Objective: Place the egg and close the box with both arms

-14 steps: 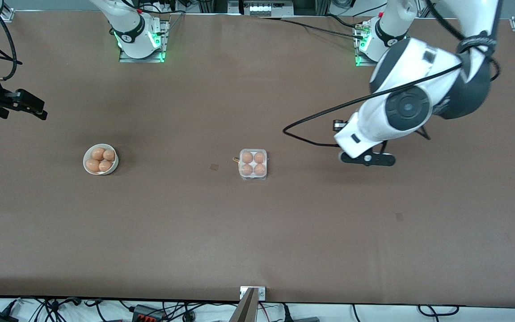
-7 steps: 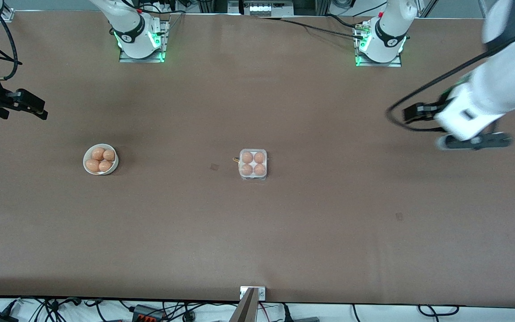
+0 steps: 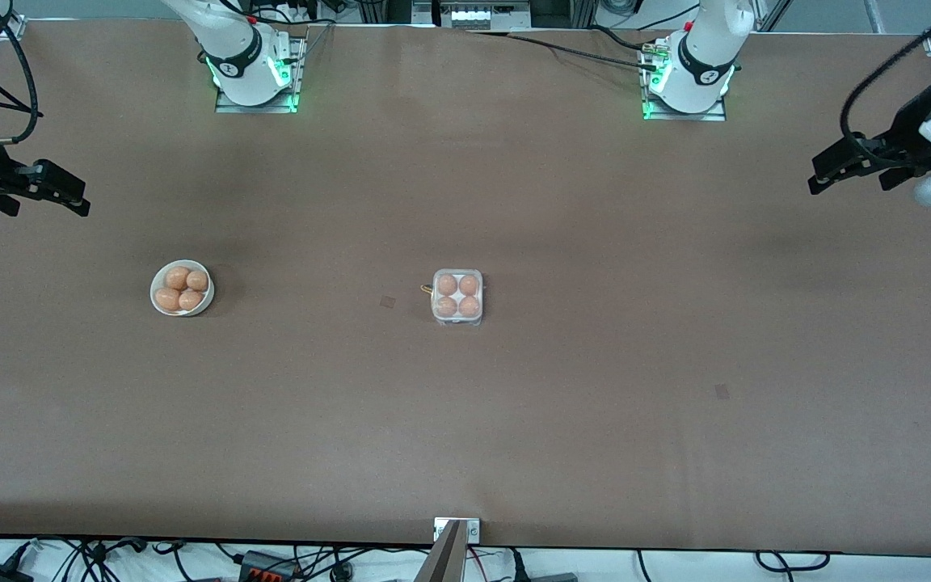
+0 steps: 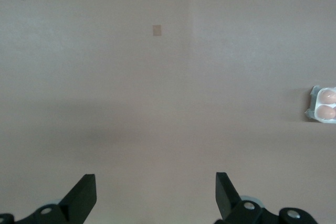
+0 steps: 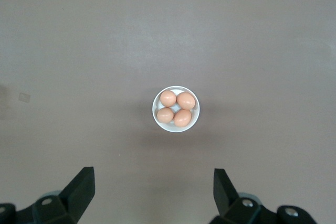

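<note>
A broad brown table [image 3: 514, 420] fills the scene, the 2 arm bases standing along one long edge. At the right arm's end, the right gripper [image 3: 57, 192] hangs over the table's margin, its jaws spread wide and holding nothing — its wrist camera looks down on the white bowl [image 3: 182, 288] of 4 brown eggs [image 5: 176, 107]. The bowl sits toward that same end, well apart from the box. At mid-table lies the box [image 3: 457, 297], all 4 cells filled and its clear lid apparently lying flat over them, though whether it is latched cannot be told. At the other end, the left gripper [image 3: 841, 168] hovers over the table's margin, jaws likewise wide apart and empty; the box shows only at the edge of its wrist view [image 4: 323, 104].

The box is square, so no long axis governs an approach. It lies toward the table's middle from both grippers, roughly midway between them — neither arm is clearly nearer. By appearances the task is essentially finished and the right arm waits while the left is still drawing back.
</note>
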